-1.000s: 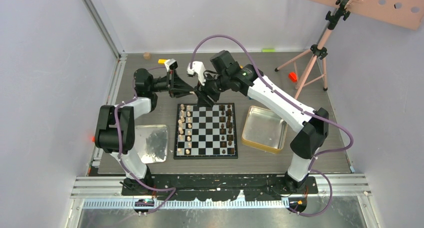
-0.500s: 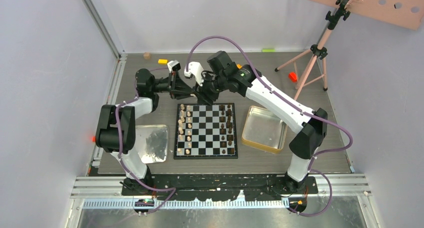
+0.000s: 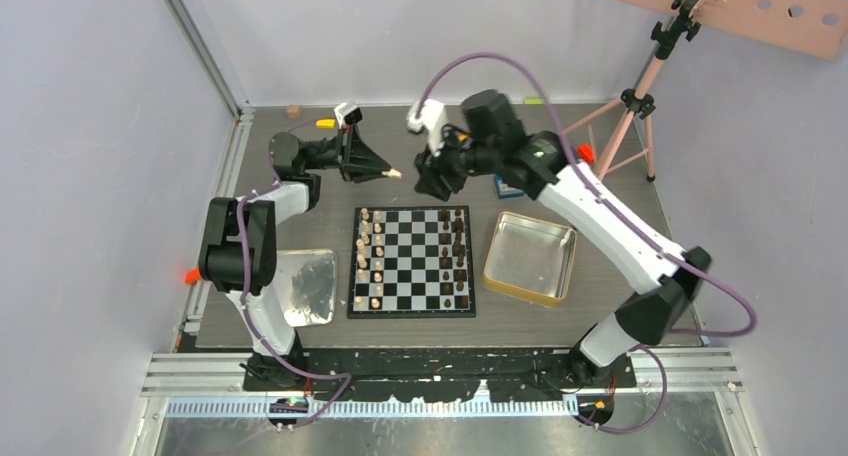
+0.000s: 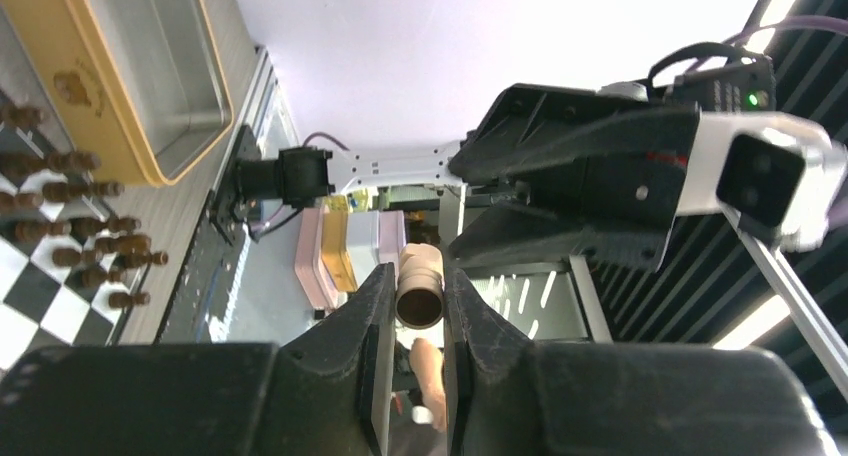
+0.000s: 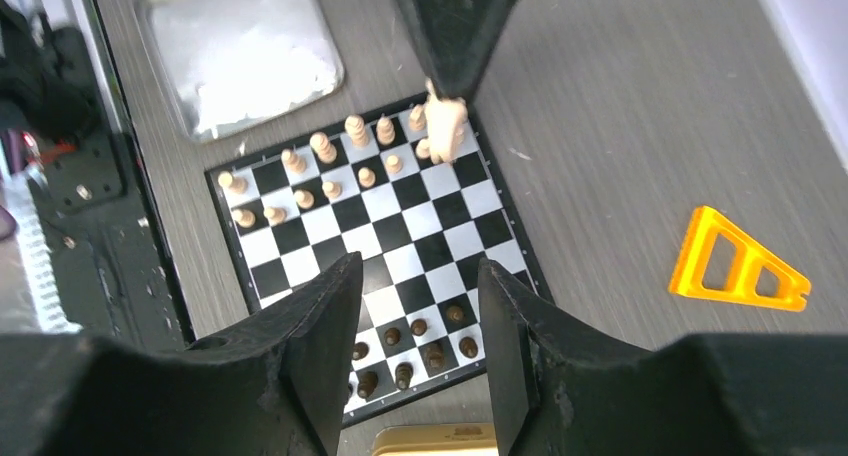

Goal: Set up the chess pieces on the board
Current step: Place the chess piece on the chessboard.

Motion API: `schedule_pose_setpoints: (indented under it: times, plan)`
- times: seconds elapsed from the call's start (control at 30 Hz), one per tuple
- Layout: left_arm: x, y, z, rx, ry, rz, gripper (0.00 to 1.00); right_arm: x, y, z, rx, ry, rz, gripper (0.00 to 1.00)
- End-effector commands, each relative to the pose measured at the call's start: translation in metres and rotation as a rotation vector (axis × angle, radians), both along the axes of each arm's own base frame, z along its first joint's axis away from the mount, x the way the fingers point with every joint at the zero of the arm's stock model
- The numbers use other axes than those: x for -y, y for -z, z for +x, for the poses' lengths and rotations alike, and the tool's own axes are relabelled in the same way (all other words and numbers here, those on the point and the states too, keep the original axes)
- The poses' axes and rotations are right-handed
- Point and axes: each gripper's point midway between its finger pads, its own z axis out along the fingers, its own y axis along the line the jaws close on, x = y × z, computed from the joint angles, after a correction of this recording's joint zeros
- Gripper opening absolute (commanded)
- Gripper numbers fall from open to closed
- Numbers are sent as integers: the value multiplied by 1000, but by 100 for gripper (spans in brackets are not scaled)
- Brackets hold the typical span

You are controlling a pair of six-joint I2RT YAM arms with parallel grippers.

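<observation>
The board [image 3: 411, 268] lies mid-table, with light tan chess pieces [image 3: 370, 261] along its left columns and dark brown ones [image 3: 452, 256] along its right. My left gripper [image 3: 381, 171] hangs beyond the board's far edge, shut on a light tan piece [image 3: 393, 173]. In the left wrist view that piece [image 4: 420, 294] is pinched between the fingers. My right gripper [image 3: 428, 184] hovers just right of it, open and empty. In the right wrist view its open gripper [image 5: 420, 266] looks down on the board [image 5: 400, 261] and on the held piece [image 5: 445, 126].
A gold-rimmed tin [image 3: 530, 258] sits right of the board and a silver tray [image 3: 305, 286] sits left of it. A tripod [image 3: 630, 106] stands at the back right. An orange triangular part [image 5: 740, 266] and a yellow brick [image 3: 325, 123] lie behind the board.
The right arm has drawn back to the right, away from the left gripper, and its jaws have narrowed slightly. The left gripper still holds the tan piece and has shifted slightly back.
</observation>
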Motion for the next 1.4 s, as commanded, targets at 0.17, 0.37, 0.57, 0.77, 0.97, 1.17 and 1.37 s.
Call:
schedule_pose_setpoints:
  times: [0.17,0.37,0.57,0.77,0.97,1.17,1.37]
  plan:
    - [24,-88,5,92,-53,-149,0,30,-112,-2,41,20,327,52]
    - [39,-108,12,31,-48,-188,0,28,-126,1,100,-37,291,51]
    - [46,-107,5,7,-29,-182,0,28,-118,9,139,-72,224,52]
    - [45,-107,-2,13,-13,-165,0,31,-105,11,166,-105,160,52]
    - [45,-104,-7,6,-5,-148,0,27,-96,11,180,-115,120,52]
    - [50,-104,-15,4,16,-139,0,21,-90,13,207,-115,75,52]
    - [52,-103,-20,1,24,-133,0,18,-86,19,232,-104,40,50]
